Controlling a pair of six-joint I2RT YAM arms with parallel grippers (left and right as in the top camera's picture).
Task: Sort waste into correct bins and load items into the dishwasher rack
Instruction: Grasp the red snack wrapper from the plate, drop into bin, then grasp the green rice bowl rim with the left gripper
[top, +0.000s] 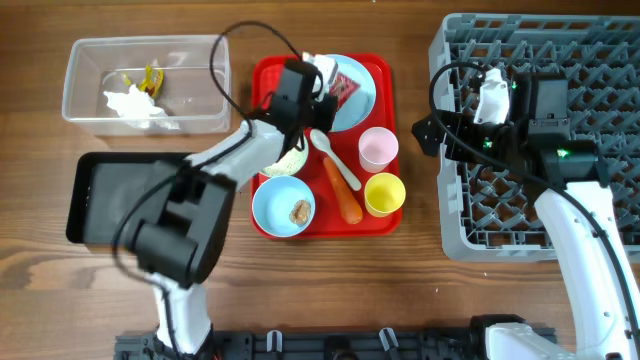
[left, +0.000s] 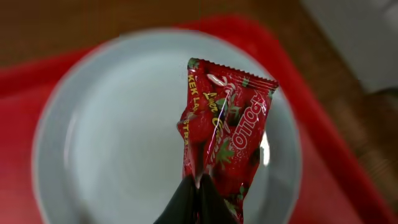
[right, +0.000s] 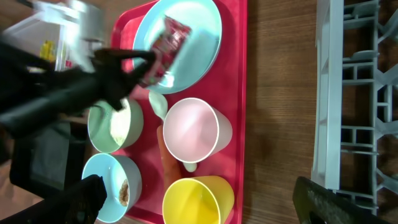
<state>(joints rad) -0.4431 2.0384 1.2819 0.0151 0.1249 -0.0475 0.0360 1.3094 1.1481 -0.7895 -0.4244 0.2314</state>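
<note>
My left gripper (left: 199, 186) is shut on a red wrapper (left: 227, 130) and holds it just above the pale blue plate (left: 118, 143) on the red tray; it also shows in the overhead view (top: 325, 85). My right gripper (right: 205, 205) is open and empty, hovering between the red tray and the grey rack (top: 600, 120). On the tray are a pink cup (top: 378, 148), a yellow cup (top: 384, 192), a white spoon (top: 335, 160), a carrot (top: 343, 195), a blue bowl (top: 270, 205) with a brown lump (top: 299, 211), and a second bowl (right: 115, 124) with rice.
The clear tub (top: 90, 60) at the back left holds white tissue (top: 135, 103) and a yellow wrapper (top: 150, 77). The black tray (top: 100, 200) lies in front of it, partly under my left arm. The red tray (top: 385, 225) sits mid-table.
</note>
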